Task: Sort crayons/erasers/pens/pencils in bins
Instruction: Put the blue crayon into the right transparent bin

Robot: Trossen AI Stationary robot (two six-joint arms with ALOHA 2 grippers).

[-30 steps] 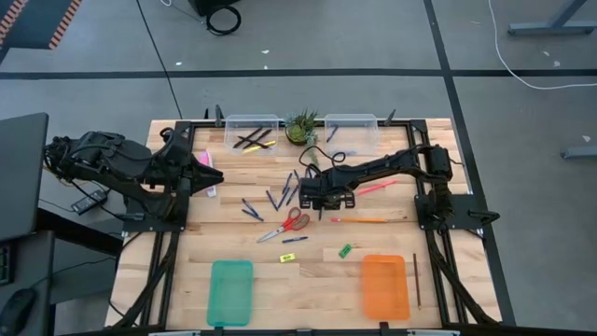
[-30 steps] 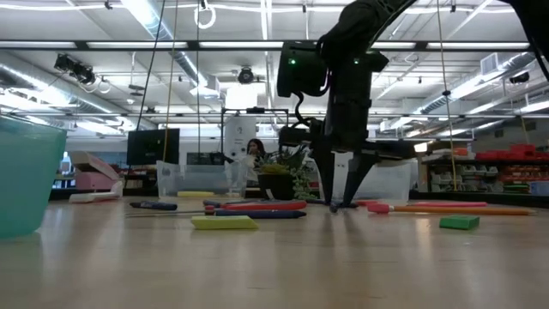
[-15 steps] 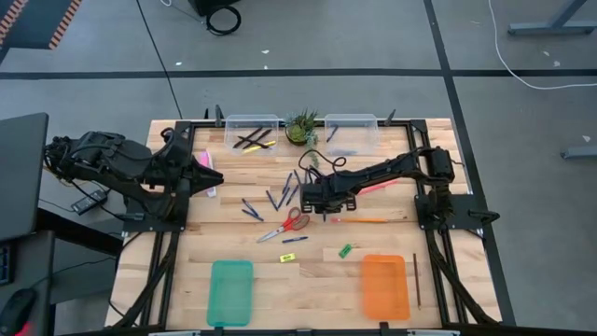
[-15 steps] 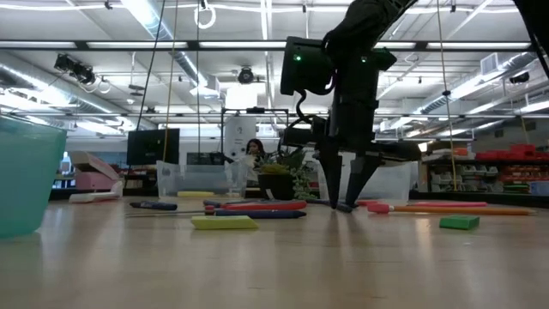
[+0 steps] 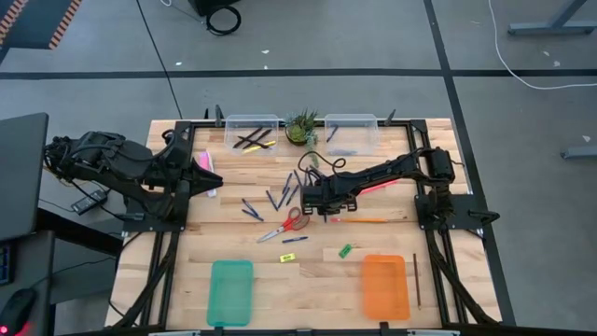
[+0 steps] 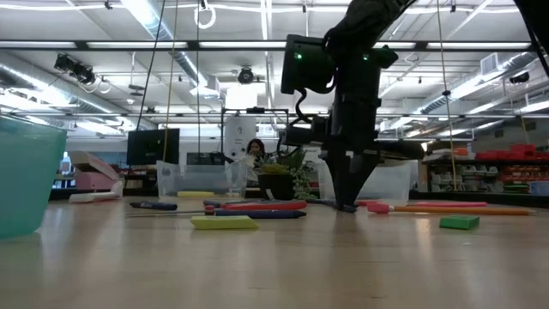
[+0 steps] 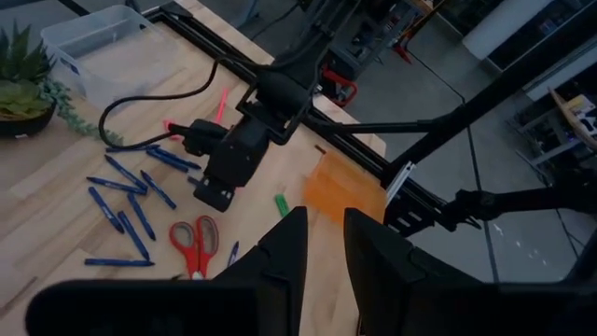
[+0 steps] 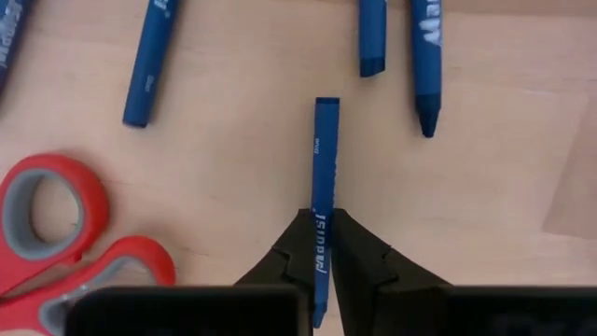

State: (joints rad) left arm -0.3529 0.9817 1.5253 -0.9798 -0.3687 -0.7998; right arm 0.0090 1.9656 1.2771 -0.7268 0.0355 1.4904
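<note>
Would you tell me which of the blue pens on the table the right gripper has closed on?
The right gripper is shut on the blue pen lying lengthwise between its fingers; the other pens lie loose on the table, untouched.

— Where am I over the desk [image 5: 233,245]?
— My right gripper [image 8: 322,245] sits mid-desk, fingers [image 8: 291,250] pinched on a pen [image 8: 323,159], the scissors [image 5: 287,225] just beside it.
— And the bins?
— Two tubs [image 5: 251,122] at the far edge, the plant [image 5: 301,126] between them; two trays [image 5: 230,291] at the near edge. My left arm waits at the desk's left side.
</note>
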